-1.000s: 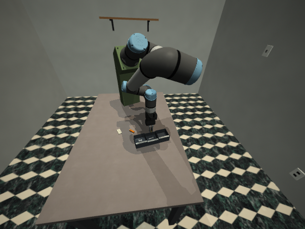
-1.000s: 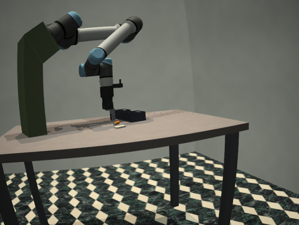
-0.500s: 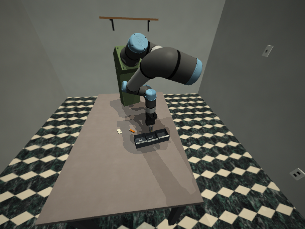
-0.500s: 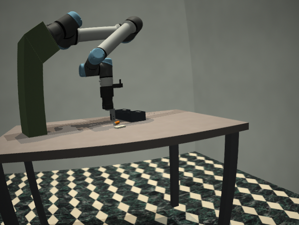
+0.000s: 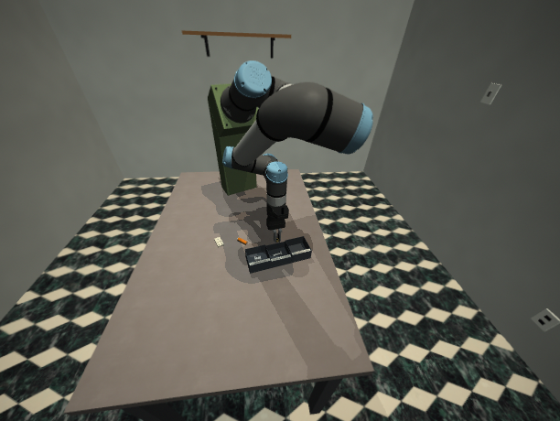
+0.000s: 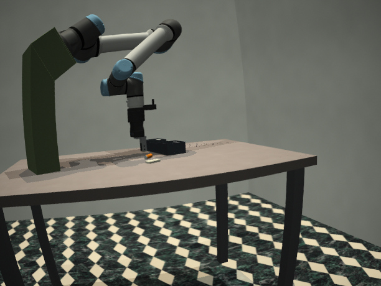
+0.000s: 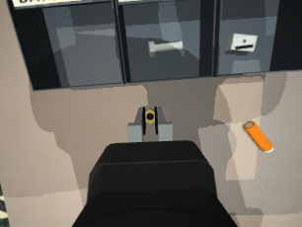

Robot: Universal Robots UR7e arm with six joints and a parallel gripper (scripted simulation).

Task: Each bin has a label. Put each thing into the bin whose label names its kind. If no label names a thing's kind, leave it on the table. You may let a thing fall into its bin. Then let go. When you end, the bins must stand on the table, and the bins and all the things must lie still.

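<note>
My gripper (image 7: 150,114) points straight down at the table, just behind the row of three dark bins (image 5: 279,255). Its fingers are shut on a small yellow cylinder with a dark centre (image 7: 149,115), seen end on, down at the table surface. In the wrist view the left bin (image 7: 81,46) looks empty, the middle bin holds a white bar-shaped piece (image 7: 165,46), and the right bin holds a small white plate (image 7: 242,43). An orange capsule-shaped thing (image 7: 258,137) lies on the table to the right of the fingers. A small white plate (image 5: 219,242) lies further from the bins.
The bins also show in the exterior view (image 6: 165,146), with the orange thing (image 6: 149,155) and the white plate (image 6: 152,160) in front of them. The green robot pedestal (image 5: 229,137) stands at the table's far end.
</note>
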